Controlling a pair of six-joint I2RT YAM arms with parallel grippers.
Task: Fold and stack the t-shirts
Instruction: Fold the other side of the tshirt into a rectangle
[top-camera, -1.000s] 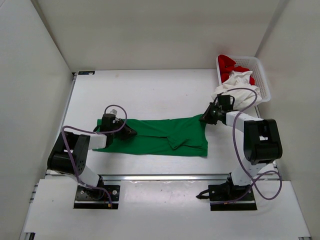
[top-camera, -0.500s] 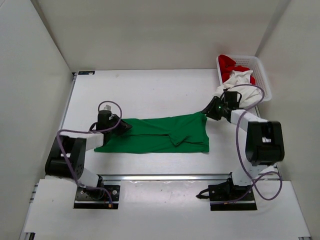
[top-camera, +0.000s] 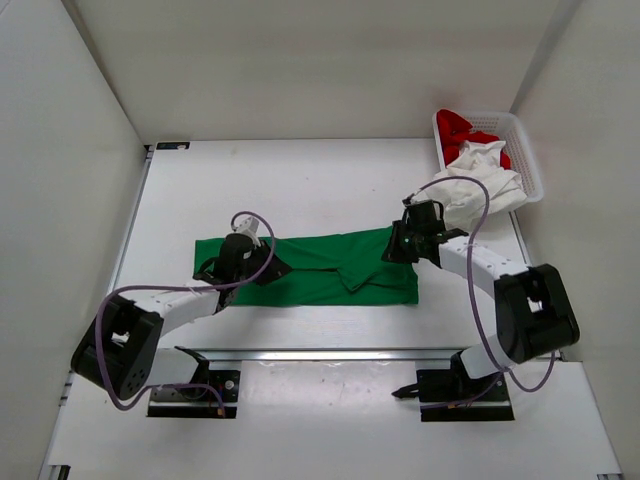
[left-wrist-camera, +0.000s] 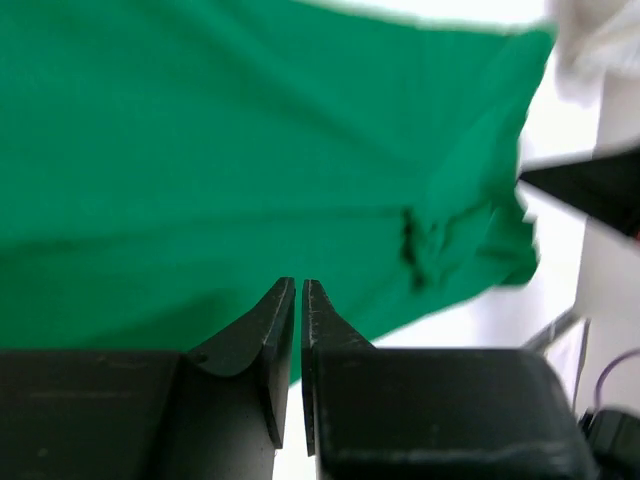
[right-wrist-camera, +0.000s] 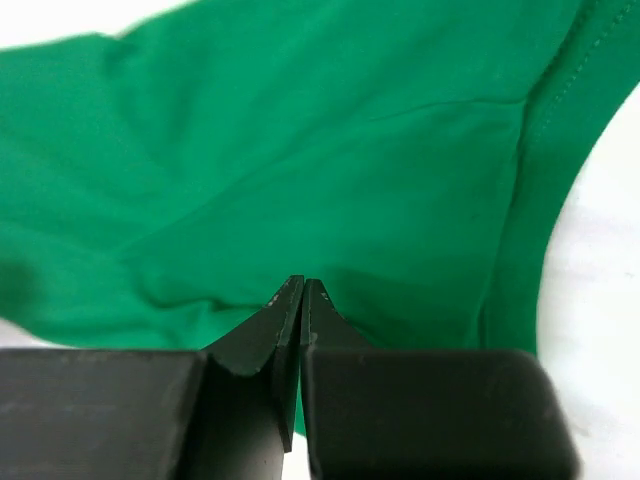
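Black jaws of the left pincer (top-camera: 272, 268) are drawn almost together above the green t-shirt (top-camera: 330, 268), part of whose left end is hidden beneath it; whether fabric is nipped cannot be told. From that pincer to the closed right pincer (top-camera: 394, 250) the shirt is laid flat as a long band, rumpled before the right tips. Beyond the right pincer the white t-shirt (top-camera: 480, 185) is draped over the basket (top-camera: 528, 160) rim, the red t-shirt (top-camera: 455, 125) largely covered behind it.
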